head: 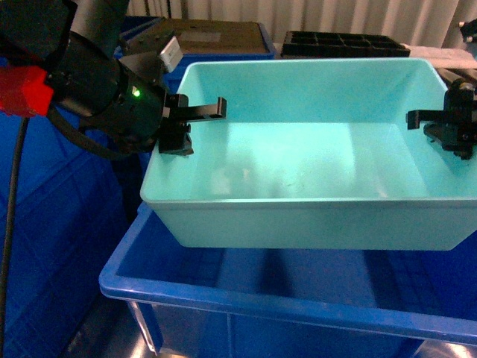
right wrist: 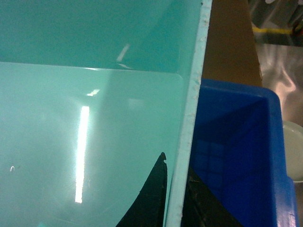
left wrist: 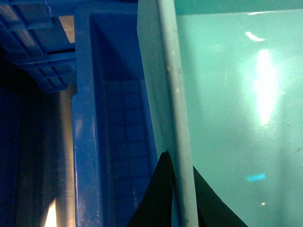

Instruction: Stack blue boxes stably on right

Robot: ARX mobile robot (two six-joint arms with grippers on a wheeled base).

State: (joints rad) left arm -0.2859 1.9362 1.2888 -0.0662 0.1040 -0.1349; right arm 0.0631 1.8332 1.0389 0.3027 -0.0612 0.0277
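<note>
Both pincers, left pincer (head: 179,123) and right pincer (head: 446,128), clamp the turquoise tub (head: 313,216) rims, hanging over the royal-blue crate (head: 223,294). Not set down yet, I reckon.

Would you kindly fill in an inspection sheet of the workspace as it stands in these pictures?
Surface: no tabletop seen; a big blue crate sits lowest in the head view.
Job's things: one turquoise tub, empty, level, held over the crate's opening.
Clutter: a black divided tray and a dark grey box behind the tub.
Grippers: left gripper clamps the tub's left rim, one finger each side of the wall; right gripper clamps the right rim likewise.
Cables: a black cable hangs beside the left arm.
Surroundings: more blue crates at left; pale curtain behind.
</note>
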